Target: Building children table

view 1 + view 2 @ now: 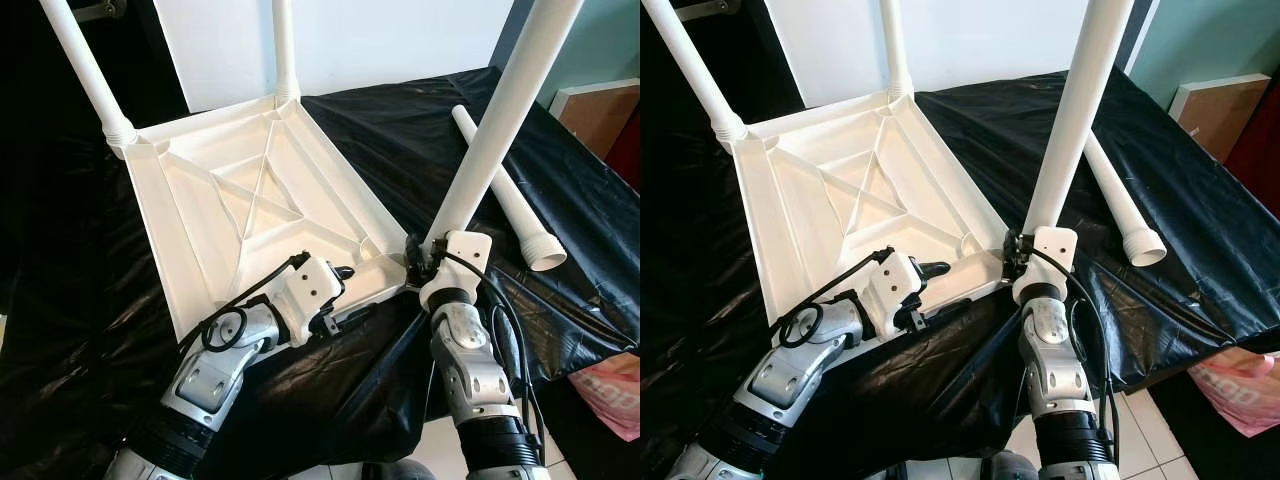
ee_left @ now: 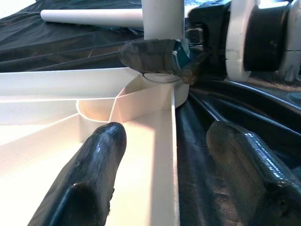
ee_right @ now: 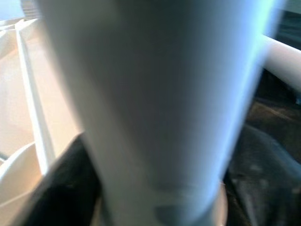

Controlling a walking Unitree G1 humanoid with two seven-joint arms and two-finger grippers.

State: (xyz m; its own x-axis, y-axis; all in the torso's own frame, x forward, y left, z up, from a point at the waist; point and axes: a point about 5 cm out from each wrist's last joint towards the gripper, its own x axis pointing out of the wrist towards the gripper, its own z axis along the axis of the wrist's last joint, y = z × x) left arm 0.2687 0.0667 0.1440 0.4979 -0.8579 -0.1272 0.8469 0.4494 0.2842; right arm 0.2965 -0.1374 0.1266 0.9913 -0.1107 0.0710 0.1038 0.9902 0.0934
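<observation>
Leg (image 1: 497, 120): I judge it light, stiff, slick plastic; my right hand (image 1: 418, 258) clamps its base.
Tabletop (image 1: 215, 215): rigid; my left hand (image 1: 340, 300) straddles its near rim, fingers apart.

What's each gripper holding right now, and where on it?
Right gripper: the upright white leg, at its base. Left gripper: jaws open astride the tabletop rim, holding nothing.

home room, tiled floor (image 1: 1160, 420), painted walls (image 1: 400, 40)
</observation>
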